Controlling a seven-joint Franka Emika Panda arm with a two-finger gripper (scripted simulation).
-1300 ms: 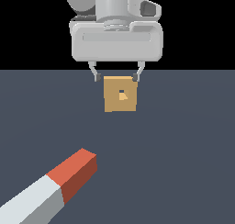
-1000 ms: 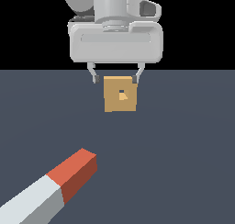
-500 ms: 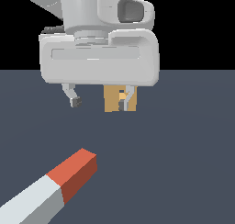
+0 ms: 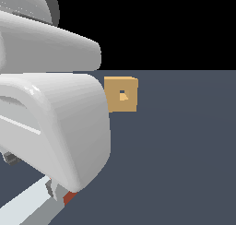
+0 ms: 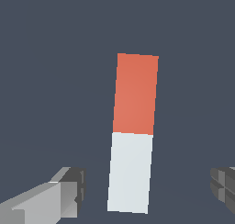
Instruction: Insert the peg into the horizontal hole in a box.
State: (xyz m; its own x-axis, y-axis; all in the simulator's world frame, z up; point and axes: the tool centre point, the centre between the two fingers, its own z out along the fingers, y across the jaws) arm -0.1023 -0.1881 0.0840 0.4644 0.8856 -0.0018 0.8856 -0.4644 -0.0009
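Observation:
The peg (image 5: 132,133) lies flat on the dark floor, one half red-orange and the other white. My gripper (image 5: 148,185) hangs over it, open, with one finger (image 5: 66,191) on each side of the white half and clear gaps to the bar. In the exterior view the hand's white housing (image 4: 55,122) fills the exterior view's left and hides most of the peg's red half; much of the white half and a sliver of red show beneath it. The tan box (image 4: 120,94) stands farther back, its small dark hole (image 4: 122,95) facing the camera.
Dark grey floor (image 4: 184,150) stretches across the exterior view's right and around the box, with nothing else on it. Beyond the floor's far edge the background is black.
The hand has left its place above the box, come towards the camera and to the exterior view's left, and dropped over the peg. Box and peg have not moved.

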